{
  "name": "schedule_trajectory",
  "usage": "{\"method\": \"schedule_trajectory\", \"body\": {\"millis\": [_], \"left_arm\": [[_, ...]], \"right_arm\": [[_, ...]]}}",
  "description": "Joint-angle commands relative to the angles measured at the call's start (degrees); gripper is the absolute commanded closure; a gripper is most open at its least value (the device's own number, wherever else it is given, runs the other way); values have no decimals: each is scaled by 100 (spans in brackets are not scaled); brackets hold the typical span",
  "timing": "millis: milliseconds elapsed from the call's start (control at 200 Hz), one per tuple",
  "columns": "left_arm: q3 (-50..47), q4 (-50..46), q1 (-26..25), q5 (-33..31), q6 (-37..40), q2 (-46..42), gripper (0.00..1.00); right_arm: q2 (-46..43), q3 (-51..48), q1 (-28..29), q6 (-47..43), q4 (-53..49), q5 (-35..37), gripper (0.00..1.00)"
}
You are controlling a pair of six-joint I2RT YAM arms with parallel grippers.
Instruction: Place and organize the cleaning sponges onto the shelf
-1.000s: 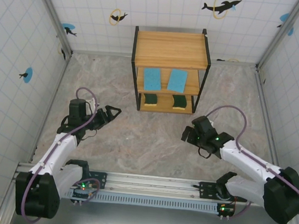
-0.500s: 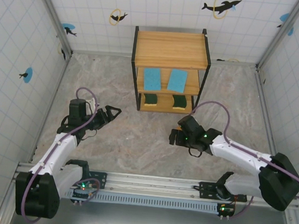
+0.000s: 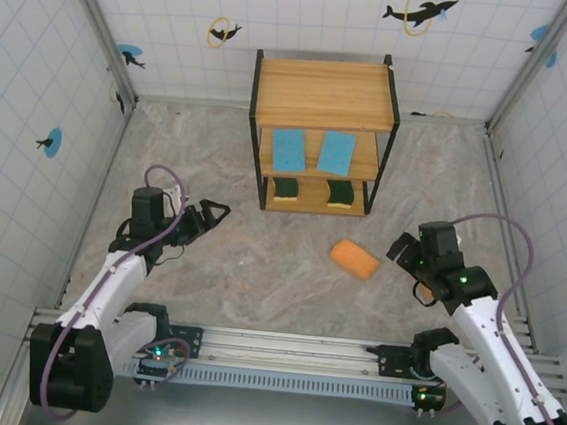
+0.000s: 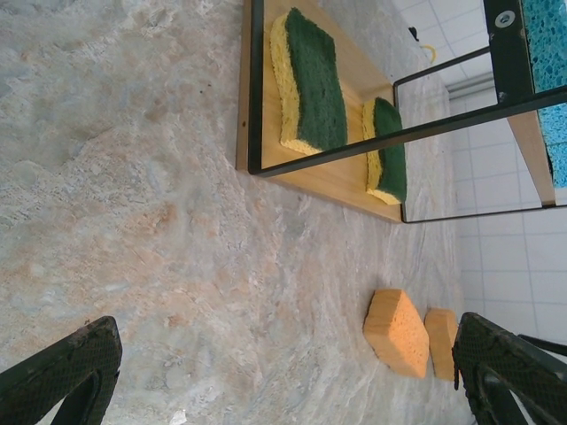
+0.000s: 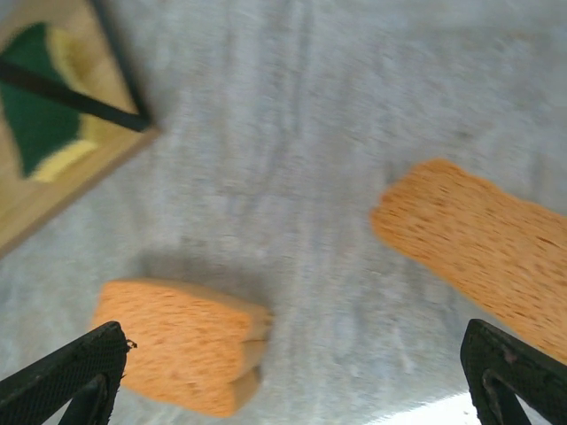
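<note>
**Stage: the last pair to be shelved.** The shelf [image 3: 309, 197] stands at the far middle of the surface [image 3: 258, 270]. Two blue sponges [image 3: 289, 150] lie side by side on its middle tier and two green sponges [image 3: 287, 188] on its bottom tier. The top tier [image 3: 325, 94] is bare.

Two orange sponges [image 5: 182, 345] lie on the surface in front of the shelf's right corner, apart from each other. One of them [image 3: 354, 259] shows plainly from above, between the shelf and the right arm. The left wrist view shows both [image 4: 396, 332] side by side in front of the bottom tier.

The right claw [image 3: 405, 250] hovers over the orange pair with its jaws spread wide and nothing between them. The left claw [image 3: 211, 216] is also spread and empty, and is held low, well to the left of the shelf.

**Judged step:** approach to an orange sponge, probably with the right arm, which is the closer one.

**Next move calls for:**
- descending squarely over one sponge;
- closing across its narrow width without nudging its neighbour;
- lifting it clear of the black frame to reach the free top tier.
</note>
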Motion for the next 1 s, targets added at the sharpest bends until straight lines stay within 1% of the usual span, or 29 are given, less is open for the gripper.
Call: {"method": "schedule_trajectory", "body": {"millis": [0,190,446,501,671,996], "left_arm": [[-25,91,-57,52,23,26,2],[-16,54,-59,41,23,-17,3],[-33,60,-59,13,-3,-21,2],[-25,51,-58,6,0,-17,2],[-34,33,-62,-16,-3,-29,2],[-39,6,-64,-34,17,-46,2]], "right_arm": [[56,-319,-342,-13,-236,-153,1],[236,-489,-760,-226,-182,-133,1],[723,-789,-735,-213,504,-579,1],[844,-826,-669,-201,669,-692,1],[1103,-777,-238,-111,1041,-656,0],[1788,-570,327,-110,1595,-753,0]]}}
